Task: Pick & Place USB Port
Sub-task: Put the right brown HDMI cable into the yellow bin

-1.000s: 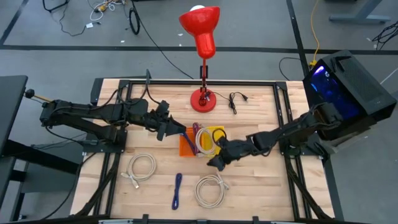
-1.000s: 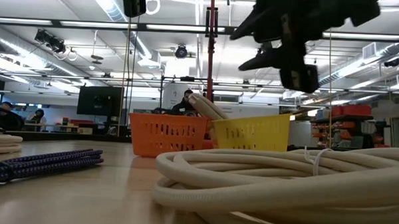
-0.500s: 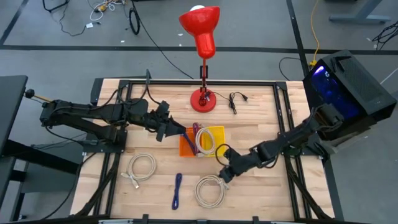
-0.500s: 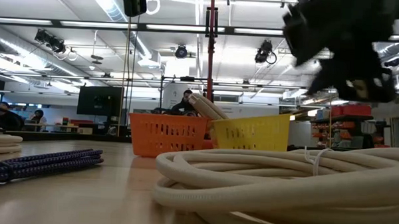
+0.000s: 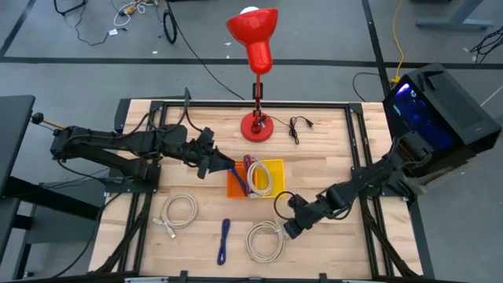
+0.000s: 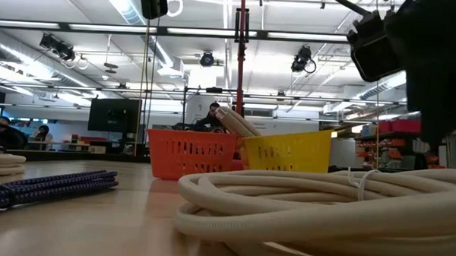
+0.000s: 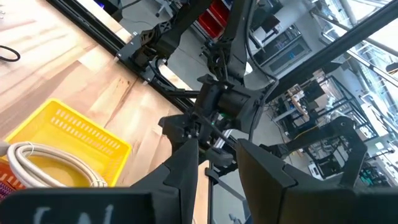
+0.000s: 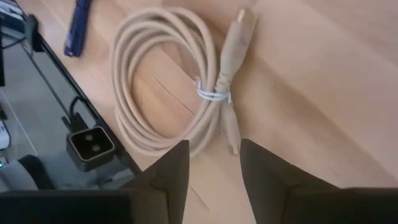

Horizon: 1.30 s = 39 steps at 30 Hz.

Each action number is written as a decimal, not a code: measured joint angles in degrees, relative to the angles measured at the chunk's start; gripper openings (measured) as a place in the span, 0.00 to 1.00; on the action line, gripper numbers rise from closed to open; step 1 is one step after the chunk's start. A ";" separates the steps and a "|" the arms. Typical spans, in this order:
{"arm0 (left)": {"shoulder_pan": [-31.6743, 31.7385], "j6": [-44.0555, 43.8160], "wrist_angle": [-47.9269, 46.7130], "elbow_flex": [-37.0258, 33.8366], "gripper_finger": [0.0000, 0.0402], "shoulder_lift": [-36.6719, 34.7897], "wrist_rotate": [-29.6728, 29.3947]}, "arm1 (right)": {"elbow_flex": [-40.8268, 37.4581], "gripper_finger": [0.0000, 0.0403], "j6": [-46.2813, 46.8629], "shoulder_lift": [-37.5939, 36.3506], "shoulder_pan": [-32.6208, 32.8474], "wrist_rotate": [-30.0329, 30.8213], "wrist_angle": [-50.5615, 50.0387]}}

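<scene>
the right hand (image 5: 289,228) hangs low over the front middle of the counter (image 5: 330,236), its two fingers parted with nothing between them, poised just beside the coiled cream usb cable (image 5: 265,240) that lies flat near the front edge. in the right wrist view the cable (image 8: 180,93) shows as several smooth round loops cinched by a thin white tie (image 8: 213,94), with two moulded plug ends running out past the tie. it looks light and limp, with a slick rubbery skin; the loops would probably sag and spread if lifted by one strand. the firmest hold is likely at the tie, where the strands are bunched, or on a stiff plug. the left hand (image 5: 211,165) waits by the orange basket (image 5: 234,186) near the counter's centre, fingers apart and empty in its own wrist view. a yellow basket (image 5: 275,167) beside it already holds a cream coil.
</scene>
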 joint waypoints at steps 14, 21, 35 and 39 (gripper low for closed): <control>0.00 -0.12 0.02 0.00 0.29 0.00 -0.22 | 0.02 0.36 0.18 9.67 0.48 -2.67 12.25; 0.00 -0.12 0.02 0.00 0.29 0.00 -0.22 | 0.02 0.36 0.58 9.70 0.37 -2.54 12.13; 0.00 -0.08 0.02 0.00 0.29 0.00 -0.04 | 0.07 0.38 1.21 9.70 -0.24 -4.17 10.85; 0.00 0.17 -0.01 -0.01 0.29 0.00 -0.02 | 0.13 0.42 1.66 11.72 -0.79 -5.94 14.12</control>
